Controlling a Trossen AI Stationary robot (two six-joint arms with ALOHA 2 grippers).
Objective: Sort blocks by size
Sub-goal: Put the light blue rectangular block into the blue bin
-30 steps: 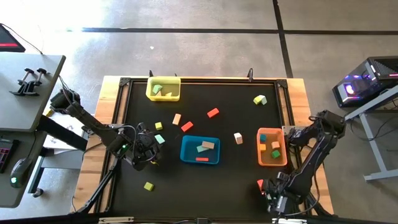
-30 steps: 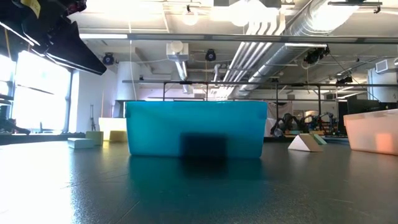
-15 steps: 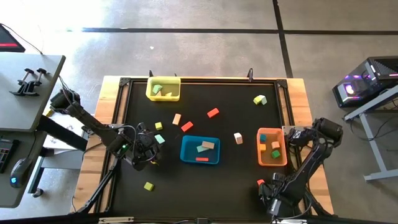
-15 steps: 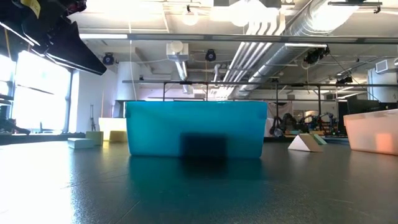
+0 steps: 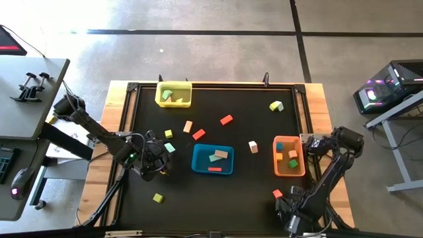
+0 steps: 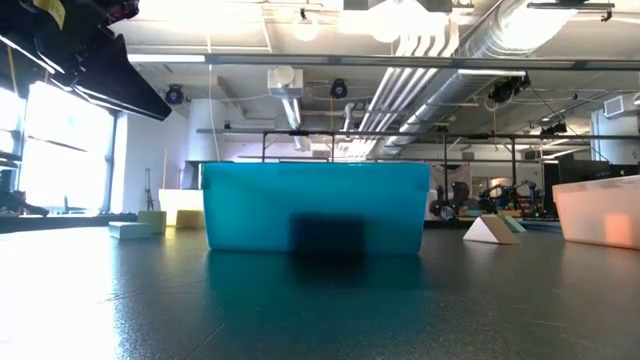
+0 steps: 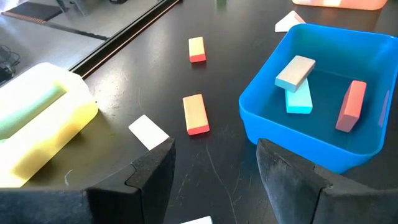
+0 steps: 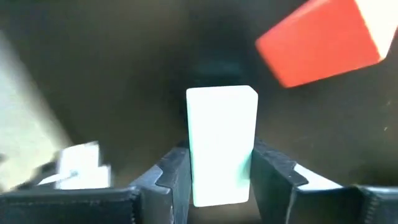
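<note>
The right hand [image 8: 219, 177] is down at the desk's near right corner, below the orange tray [image 5: 289, 173]; its two fingers [image 8: 173, 171] stand close on either side of a pale green block [image 8: 222, 144], touching or all but touching its long faces, so it looks to be closing on that block; whether it grips firmly yet I cannot tell. A red block [image 5: 277, 194] lies just beside it, between the hand and the orange tray. These blocks look like light, stiff, smooth pieces; a square pinch across the two flat long sides, near the middle, should hold without tipping; a grip near one end could let it swivel, and the red neighbour is close enough to be nudged.

To the left of the orange tray sits the blue tray [image 7: 373, 143], with a tan bar [image 7: 295, 72], a light blue block [image 7: 299, 99] and a red bar [image 7: 351, 106] inside. The left hand [image 7: 214, 171] hovers left of the blue tray, fingers set fairly wide and empty; two tan-and-red bars [image 7: 196, 114] lie on the desk [image 5: 251, 178] ahead of it.

Farther off, beyond the blue tray, more loose blocks are scattered; the yellow tray [image 5: 174, 94] stands at the far left corner with pale green pieces in it.
</note>
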